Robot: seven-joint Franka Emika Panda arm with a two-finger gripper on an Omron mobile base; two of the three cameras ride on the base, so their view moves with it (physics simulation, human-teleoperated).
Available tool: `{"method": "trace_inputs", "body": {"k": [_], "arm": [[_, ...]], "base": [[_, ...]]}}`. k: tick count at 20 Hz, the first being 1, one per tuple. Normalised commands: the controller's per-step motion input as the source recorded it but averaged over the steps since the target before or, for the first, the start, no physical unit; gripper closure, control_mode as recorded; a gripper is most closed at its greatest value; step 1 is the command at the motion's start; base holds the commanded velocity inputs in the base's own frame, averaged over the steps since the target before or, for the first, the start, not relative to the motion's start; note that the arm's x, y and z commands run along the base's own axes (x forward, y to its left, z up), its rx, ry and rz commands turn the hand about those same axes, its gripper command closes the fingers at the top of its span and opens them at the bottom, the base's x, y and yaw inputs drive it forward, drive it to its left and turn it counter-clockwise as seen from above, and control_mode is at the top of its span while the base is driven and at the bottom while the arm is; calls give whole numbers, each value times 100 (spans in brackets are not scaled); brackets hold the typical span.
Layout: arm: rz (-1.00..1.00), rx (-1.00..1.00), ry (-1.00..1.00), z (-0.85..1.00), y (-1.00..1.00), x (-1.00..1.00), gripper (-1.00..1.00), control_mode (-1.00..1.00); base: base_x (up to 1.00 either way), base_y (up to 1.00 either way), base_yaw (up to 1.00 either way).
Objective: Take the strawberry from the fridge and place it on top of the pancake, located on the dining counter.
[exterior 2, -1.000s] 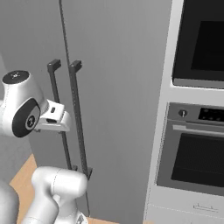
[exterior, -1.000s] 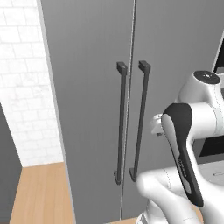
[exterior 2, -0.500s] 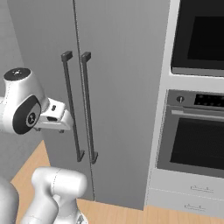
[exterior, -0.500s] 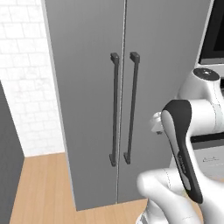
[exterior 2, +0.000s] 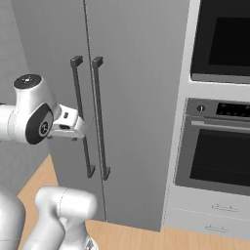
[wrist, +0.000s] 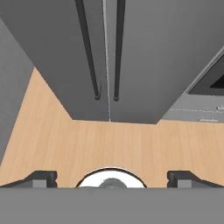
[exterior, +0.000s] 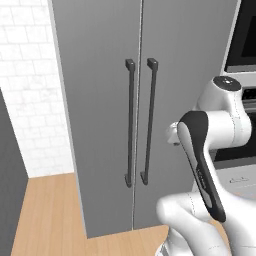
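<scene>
Fridge: it is filling the middle of both base views, both grey doors closed, so you are looking at a job barely started.
Handles: the left-door handle and the right-door handle are hanging side by side on either side of the centre seam, paired there so each door swings away from the middle.
Gripper: you are carrying it released, jaws spread as wide as they go and holding nothing, which suits a reach for a bar handle.
Aim: in the hand view the camera is looking down the fridge front, with both handle ends sitting at about 12 o'clock above the finger tips and the wood floor between them and the doors, so the hand is hanging well short of any contact.
Arm: in the left base view the folded arm is sitting at 4 o'clock from the handles; in the right base view the wrist is crossing in front of the left-door handle at 9 o'clock, which is overlap in the line of sight, not touch.
Strawberry: you cannot see it; going by the task it should be lying behind these closed doors.
Ovens: the wall ovens are standing at 3 o'clock of the fridge, so keep the reach off their fronts.
Next: you are likely needing to bring the open jaws level with one handle and straddle it.
</scene>
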Motion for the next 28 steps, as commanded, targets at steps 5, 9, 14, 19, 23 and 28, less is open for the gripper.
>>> {"method": "trace_inputs", "body": {"k": [5, 9, 14, 19, 23, 28], "arm": [[2, 0, -27, -1, 0, 51, -100, -100], [0, 0, -14, -2, 0, 49, -100, -100], [0, 0, -5, 0, 0, 20, -100, -100], [0, 0, 0, -2, 0, 44, -100, -100], [0, 0, 0, 0, 0, 31, -100, -100], [0, 0, 0, 0, 0, 38, -100, -100]], "base": [[0, 0, 0], [0, 0, 0], [0, 0, 0], [0, 0, 0], [0, 0, 0], [0, 0, 0]]}}
